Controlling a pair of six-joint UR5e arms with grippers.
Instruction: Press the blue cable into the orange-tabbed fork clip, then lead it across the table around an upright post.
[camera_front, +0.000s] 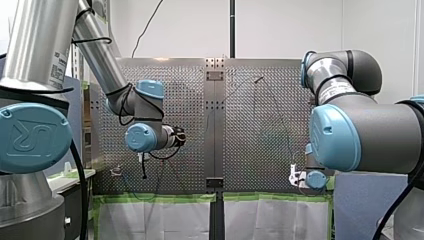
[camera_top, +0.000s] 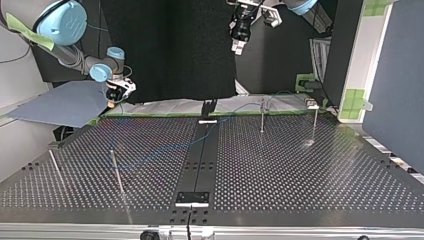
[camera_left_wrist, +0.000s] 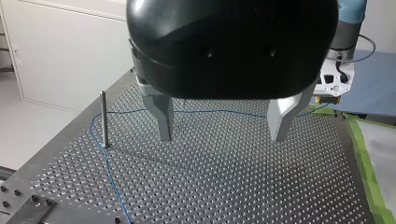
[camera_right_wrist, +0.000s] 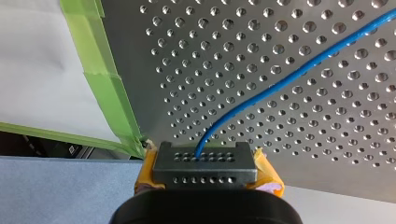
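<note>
Blue cable (camera_right_wrist: 280, 79) pinched between right gripper (camera_right_wrist: 204, 161) yellow pads (camera_right_wrist: 268, 175) at edge of perforated table (camera_left_wrist: 233, 186), bending beside upright post (camera_left_wrist: 103, 119). Left gripper (camera_left_wrist: 222, 135) above table, 2 metal fingers (camera_left_wrist: 163, 116) spread apart.

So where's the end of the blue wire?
The blue cable ends in my right gripper, over the table corner by the green tape, at the top view's left.

Upright posts (camera_left_wrist: 103, 119) stand on the surface (camera_top: 300, 180), two at each side of the top view. The blue cable (camera_right_wrist: 289, 75) lies across it, bending around one. Passage runs between pairs.
</note>
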